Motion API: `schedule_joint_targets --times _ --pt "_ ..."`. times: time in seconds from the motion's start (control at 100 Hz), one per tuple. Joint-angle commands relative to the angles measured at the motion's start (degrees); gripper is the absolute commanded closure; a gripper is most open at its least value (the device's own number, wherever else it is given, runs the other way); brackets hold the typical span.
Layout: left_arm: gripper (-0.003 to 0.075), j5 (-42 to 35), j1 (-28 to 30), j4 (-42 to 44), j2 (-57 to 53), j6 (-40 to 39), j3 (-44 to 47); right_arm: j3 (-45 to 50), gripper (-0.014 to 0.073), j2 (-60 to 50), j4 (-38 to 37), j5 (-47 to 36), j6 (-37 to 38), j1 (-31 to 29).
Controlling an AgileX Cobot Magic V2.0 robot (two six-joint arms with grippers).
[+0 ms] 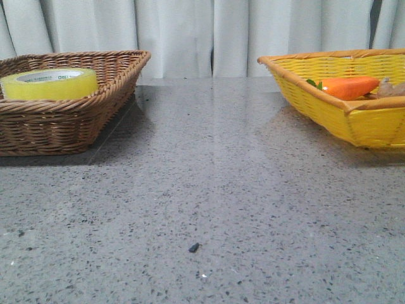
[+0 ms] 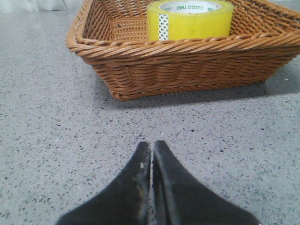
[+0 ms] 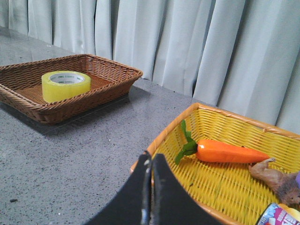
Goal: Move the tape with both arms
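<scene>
The tape (image 1: pixel 49 83), a stiff, fairly light, slick-sided roll, lies flat in the brown basket (image 1: pixel 95 107) at ten o'clock on the table (image 1: pixel 209 190); best pinched across wall and core, though both the left claw (image 2: pixel 152 152) and right claw (image 3: pixel 151 164) are pressed together.

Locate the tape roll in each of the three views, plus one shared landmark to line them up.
Front view: the tape lies flat in the brown wicker basket at far left.
Left wrist view: the tape sits at upper centre-right, inside the same basket, beyond the shut left gripper.
Right wrist view: the tape is at left, in the basket, far from the right gripper.
Shared landmark: the brown wicker basket.
</scene>
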Motion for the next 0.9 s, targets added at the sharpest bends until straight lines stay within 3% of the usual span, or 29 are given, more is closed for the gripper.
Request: schedule_joint_targets --times 0.0,0.4,0.64,0.74,0.89 --pt "0.0741 -2.91 -0.01 -0.25 -1.71 -0.54 0.59 -1.36 0.0660 0.73 -1.28 -4.28 -0.22 -0.18" --pt "0.0741 -2.91 -0.01 -0.25 -1.71 -0.54 0.59 -0.93 0.0660 0.73 -1.39 -3.93 -0.22 -0.18" --pt "0.0741 -2.91 -0.01 -0.25 -1.71 -0.54 0.59 9.25 0.0660 0.73 -8.68 -5.89 -0.22 -1.79" --pt "0.0741 -2.91 -0.01 -0.25 -1.71 -0.54 0.59 13.90 0.0660 0.73 -8.73 -10.34 -0.22 -6.07" --pt "0.0741 -2.91 -0.01 -0.25 -1.71 -0.54 0.59 20.78 0.0660 0.73 -7.61 -24.04 -0.22 -14.50"
